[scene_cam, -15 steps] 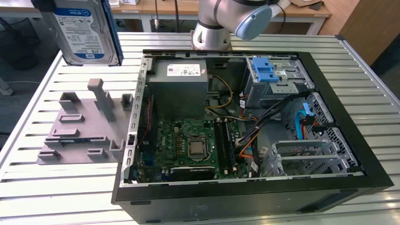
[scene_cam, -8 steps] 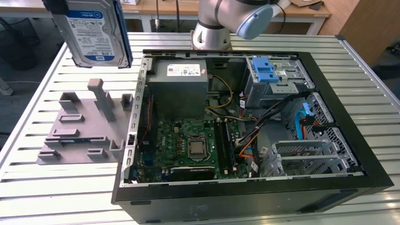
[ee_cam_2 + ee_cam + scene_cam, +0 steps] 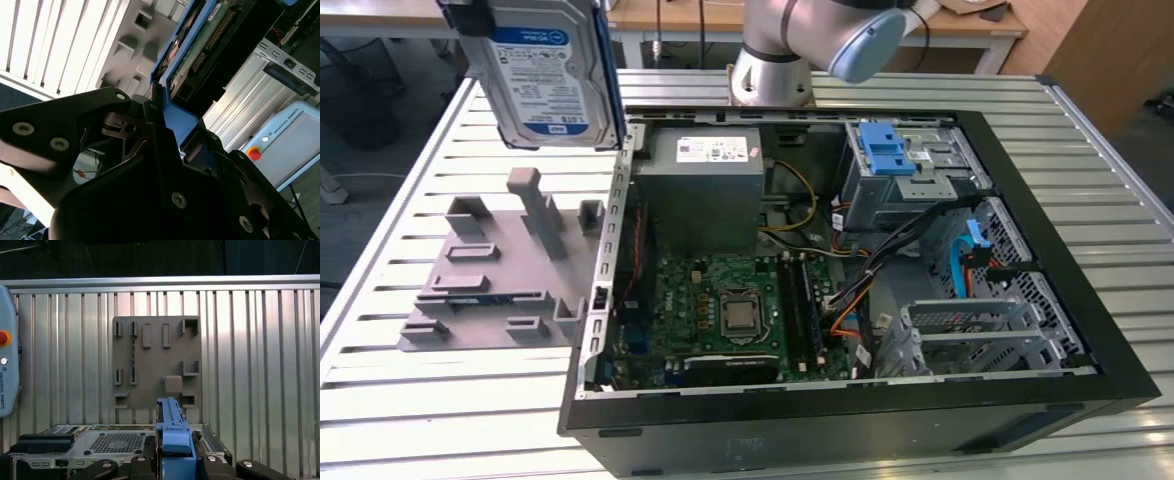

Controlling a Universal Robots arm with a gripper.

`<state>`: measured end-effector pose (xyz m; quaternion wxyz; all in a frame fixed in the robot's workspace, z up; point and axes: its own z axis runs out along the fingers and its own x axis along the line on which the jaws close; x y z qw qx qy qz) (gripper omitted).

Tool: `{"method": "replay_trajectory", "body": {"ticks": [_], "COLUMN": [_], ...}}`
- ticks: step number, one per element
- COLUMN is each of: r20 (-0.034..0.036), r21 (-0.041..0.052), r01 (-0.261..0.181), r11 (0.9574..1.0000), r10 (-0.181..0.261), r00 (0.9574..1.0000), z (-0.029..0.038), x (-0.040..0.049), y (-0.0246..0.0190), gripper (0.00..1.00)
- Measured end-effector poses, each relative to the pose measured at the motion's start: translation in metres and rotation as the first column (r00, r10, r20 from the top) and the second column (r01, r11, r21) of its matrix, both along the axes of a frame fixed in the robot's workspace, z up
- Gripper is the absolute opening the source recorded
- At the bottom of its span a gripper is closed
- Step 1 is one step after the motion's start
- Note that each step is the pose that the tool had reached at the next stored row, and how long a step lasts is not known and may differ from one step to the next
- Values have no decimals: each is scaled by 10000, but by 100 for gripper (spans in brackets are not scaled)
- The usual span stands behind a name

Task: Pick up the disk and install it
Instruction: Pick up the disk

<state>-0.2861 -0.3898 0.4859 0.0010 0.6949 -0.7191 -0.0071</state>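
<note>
First wrist view: disk [image 3: 170,420] clamped edge-on in hand [image 3: 174,454].

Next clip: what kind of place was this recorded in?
Most likely a robotics lab or test bench. An open computer case sits on a slatted metal table, a robot arm's base stands behind the case, and a teach pendant appears in the first wrist view.

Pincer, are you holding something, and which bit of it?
Yes. The pincer is shut on the disk, gripping its blue frame at one end.
</note>
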Motion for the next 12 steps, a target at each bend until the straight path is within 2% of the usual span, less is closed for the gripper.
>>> {"method": "replay_trajectory", "body": {"ticks": [12], "r20": [-25], "r21": [0], "r01": [0], "r11": [10000], "r10": [0], "r00": [10000], "z": [0], "x": [350], "y": [-115], "gripper": [37]}}
